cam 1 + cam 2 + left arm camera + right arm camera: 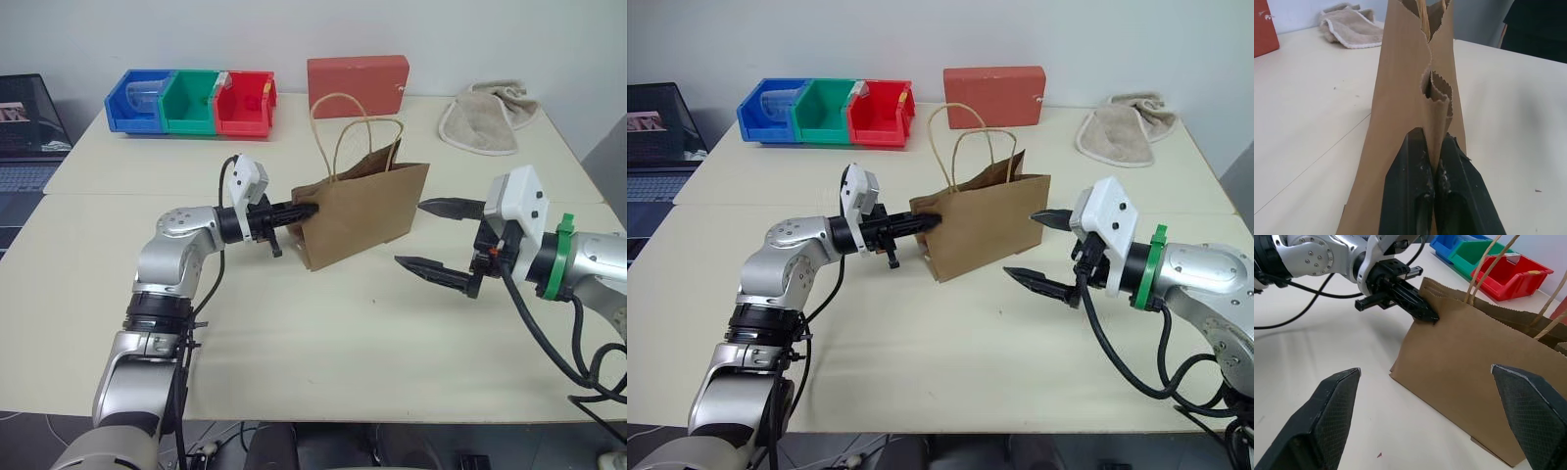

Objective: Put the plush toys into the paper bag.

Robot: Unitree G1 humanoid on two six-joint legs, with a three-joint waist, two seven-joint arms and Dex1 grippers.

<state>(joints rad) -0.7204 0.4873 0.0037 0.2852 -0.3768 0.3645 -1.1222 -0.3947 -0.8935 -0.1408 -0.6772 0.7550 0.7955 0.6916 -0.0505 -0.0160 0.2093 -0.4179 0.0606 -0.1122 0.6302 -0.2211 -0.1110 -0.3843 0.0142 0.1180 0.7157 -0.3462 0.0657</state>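
The paper bag [364,211] is stood upright near the middle of the desk [323,352], its twisted loop handles raised above the open mouth. The left claw [308,210] is held level and is clenched on the upper edge of the bag's narrow side; in the left wrist view the two black fingers [1405,196] are seen pressed together with the folded paper edge pinched between them.

The right claw [437,236] is positioned just beside the opposite narrow side of the bag, apart from it. Its fingers are spread wide and nothing is gripped between them; in the right wrist view the broad face of the bag is framed between the two fingertips [1334,396].

Along the far edge of the desk a blue bin [137,100], a green bin [191,101] and a red bin [245,101] are set side by side. A red box [358,86] is placed behind the bag, and a beige towel [487,117] is laid at the far right corner. A laptop [27,132] is seen at the left edge.
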